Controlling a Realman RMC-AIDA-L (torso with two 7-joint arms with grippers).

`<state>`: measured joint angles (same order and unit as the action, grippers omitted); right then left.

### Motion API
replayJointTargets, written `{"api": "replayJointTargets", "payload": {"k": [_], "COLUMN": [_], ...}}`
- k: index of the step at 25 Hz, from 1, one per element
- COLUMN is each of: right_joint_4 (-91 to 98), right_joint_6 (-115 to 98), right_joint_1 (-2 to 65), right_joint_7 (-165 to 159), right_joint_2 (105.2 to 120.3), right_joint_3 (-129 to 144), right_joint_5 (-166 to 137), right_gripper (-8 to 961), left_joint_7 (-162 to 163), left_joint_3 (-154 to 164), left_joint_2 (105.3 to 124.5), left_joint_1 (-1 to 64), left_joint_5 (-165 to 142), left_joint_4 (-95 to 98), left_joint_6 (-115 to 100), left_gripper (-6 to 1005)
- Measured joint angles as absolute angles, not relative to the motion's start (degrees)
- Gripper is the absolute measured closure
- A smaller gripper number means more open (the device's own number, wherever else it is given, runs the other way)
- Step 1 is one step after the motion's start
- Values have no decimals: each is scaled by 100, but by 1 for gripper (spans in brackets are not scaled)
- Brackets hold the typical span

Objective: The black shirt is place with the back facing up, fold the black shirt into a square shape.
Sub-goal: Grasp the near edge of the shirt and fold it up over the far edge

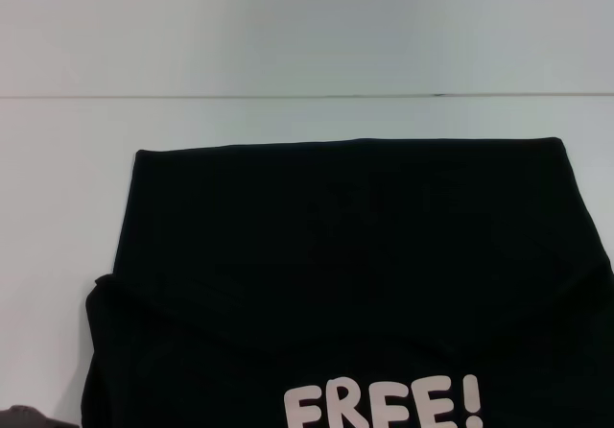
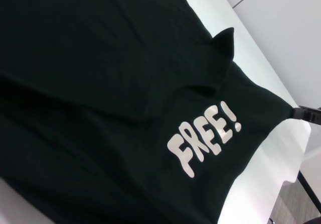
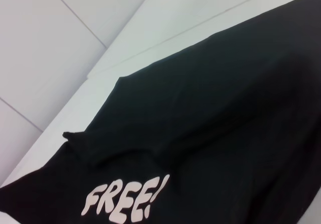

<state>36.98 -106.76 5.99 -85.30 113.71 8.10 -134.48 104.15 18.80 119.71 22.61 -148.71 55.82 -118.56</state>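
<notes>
Partly lifted off the white table (image 1: 58, 207), the black shirt (image 1: 345, 246) shows "FREE!"; a claw shows at the left wrist view's right edge.

A white table (image 1: 58, 207) fills the head view, its bare top showing from 9 o'clock round through 12 to 3 o'clock. A joint in its top runs as 1 thin dark seam line (image 1: 288, 95) straight across toward 12 o'clock, and past it the white top goes on. In the left wrist view, a strip of grey floor (image 2: 301, 204) shows beyond the table's edge.
</notes>
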Motion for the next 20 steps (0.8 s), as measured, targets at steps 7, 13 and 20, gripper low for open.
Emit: {"api": "replayJointTargets", "payload": {"k": [7,13,20], "right_joint_4": [3707,3686,3644], "right_joint_6": [-10913,-10694,-9815], "right_joint_1": [849,1650,2739], "right_joint_7": [-8479,-8670,-9209], "right_joint_2": [11327,11245,11170], "right_joint_3": [265,-324,-312], "right_joint_5": [-13412,-13405,-13411], "right_gripper": [954,954,954], "left_joint_7": [10428,10553,10827], "left_joint_3": [1923,1696,1762], "left_joint_2": [11903,11632,11276], "left_joint_1": [2546,3375,4478], "left_joint_5": [-14843,-14754,-14525], "left_joint_4": [5550,5323,4307], "left_joint_6": [-11854,-11493,-9937], "left_gripper": [1001,1000,1000]}}
